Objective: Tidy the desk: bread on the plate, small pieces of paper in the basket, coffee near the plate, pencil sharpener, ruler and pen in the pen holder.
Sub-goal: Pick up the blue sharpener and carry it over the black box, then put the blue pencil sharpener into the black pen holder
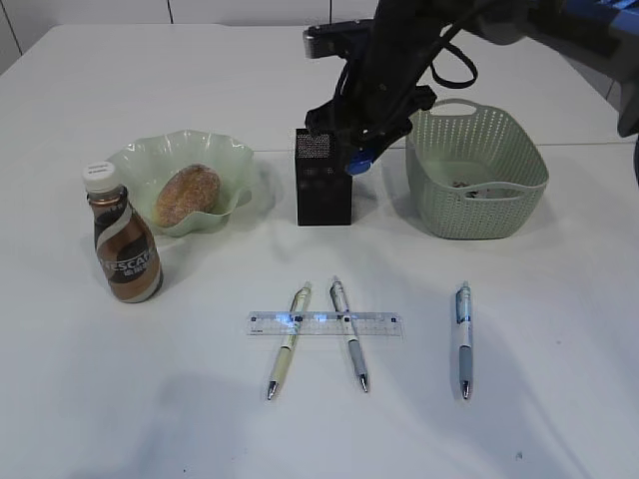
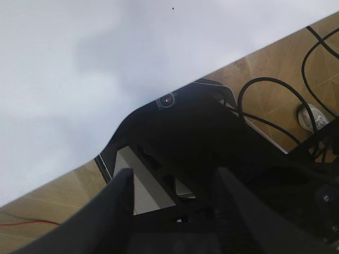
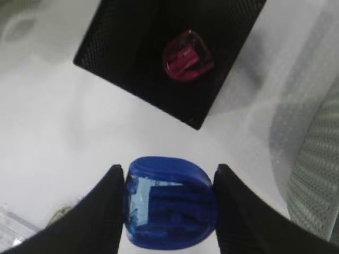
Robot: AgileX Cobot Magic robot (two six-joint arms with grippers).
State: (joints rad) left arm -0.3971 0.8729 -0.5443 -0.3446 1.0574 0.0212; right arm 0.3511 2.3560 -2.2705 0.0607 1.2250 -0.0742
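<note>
On the white bench point(image 1: 120, 399), going left to right, one brown coffee point(image 1: 122, 239) bottle stands up straight at about 9 o'clock, white cap on top. Just behind it, toward 10 o'clock, is one green plate point(image 1: 235, 160) with a wavy rim. One bread point(image 1: 186, 194) lies in it, its long side slanting from low left to high right.

Near the middle, toward 6 o'clock, one clear ruler point(image 1: 324, 323) lies flat. Its long side runs left to right. Two pens point(image 1: 289, 342) cross it, both pointing tips toward the near edge; whether they lie over or under it I cannot tell. A third pen point(image 1: 462, 339) lies alone at 4 o'clock, well apart, tip also pointing near. That makes three pens.

Behind the ruler, toward 12 o'clock, one black pen holder point(image 1: 322, 190) stands upright. In the right wrist view, one red pencil sharpener point(image 3: 187, 56) sits inside it.

The right claw point(image 3: 168, 206) hangs just beside the holder's top, gripping one blue pencil sharpener point(image 3: 170, 207) between its two fingers. So there are two sharpeners.

At 2 o'clock is one green basket point(image 1: 479, 190), its long side running front to back, with small bits inside.

The left claw point(image 2: 169, 211) is off by the bench edge, fingers apart, holding nothing.
</note>
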